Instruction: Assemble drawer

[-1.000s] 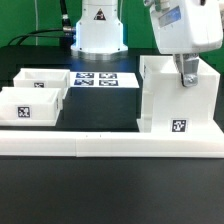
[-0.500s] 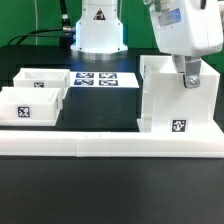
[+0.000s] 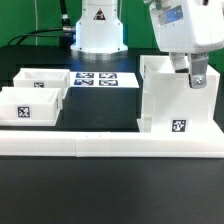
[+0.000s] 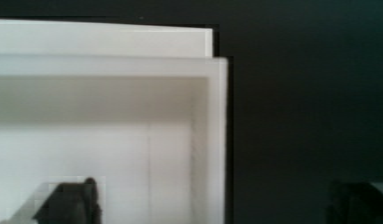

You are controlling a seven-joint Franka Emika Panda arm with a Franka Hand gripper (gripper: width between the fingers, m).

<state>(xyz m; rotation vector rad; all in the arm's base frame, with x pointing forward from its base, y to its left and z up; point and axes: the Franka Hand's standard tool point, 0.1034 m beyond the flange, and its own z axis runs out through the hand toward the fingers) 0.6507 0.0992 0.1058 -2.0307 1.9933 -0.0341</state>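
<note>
Gripper [image 3: 189,76] hangs over the casing [image 3: 168,102] at the exterior view's right. Fingers [image 4: 65,203] are spread wide and hold nothing. I judge they straddle the casing's upright side wall, which runs between them just below.

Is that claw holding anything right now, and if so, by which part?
Nothing is held. The gripper is open, its fingers spread wide on either side of the drawer casing at its side wall, touching neither face of it.
</note>
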